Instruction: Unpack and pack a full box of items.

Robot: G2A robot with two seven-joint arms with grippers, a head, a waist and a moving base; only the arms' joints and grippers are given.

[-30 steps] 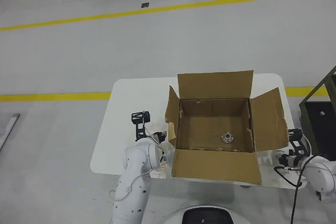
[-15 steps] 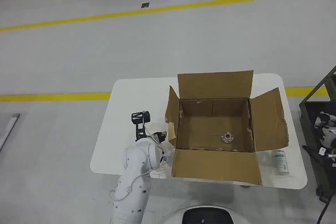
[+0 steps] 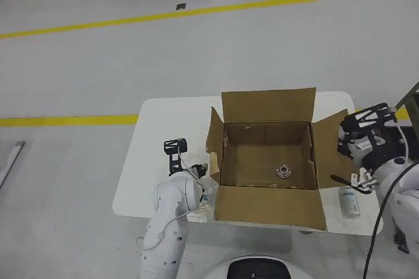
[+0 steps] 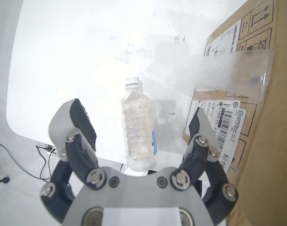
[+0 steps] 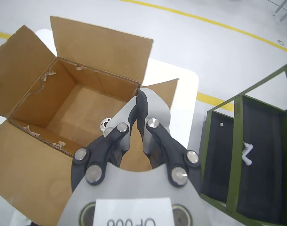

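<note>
An open cardboard box (image 3: 265, 206) (image 5: 98, 45) stands on the white table (image 3: 160, 125) with all flaps spread. On its floor lies a small metal flange (image 3: 284, 170) (image 5: 105, 123). My right gripper (image 3: 366, 125) (image 5: 140, 99) hangs shut and empty above the box's right flap. In the left wrist view a clear plastic bottle (image 4: 138, 123) lies on the table beside the box's left wall (image 4: 275, 95), cap pointing away. My left gripper (image 4: 138, 112) stands open astride it, pads apart from it. Another bottle (image 3: 348, 201) lies on the table right of the box.
A green rack with black shelves (image 3: 405, 139) (image 5: 242, 142) stands close to the table's right side, with a small white part (image 5: 247, 156) on it. The first bottle's base lies at the table's front edge. A grey tube (image 3: 7, 167) lies on the floor far left.
My right arm left the table's front right edge, swung out to the right, and now hangs over the box's right flap. A bottle now lies where it was. The left arm kept still.
</note>
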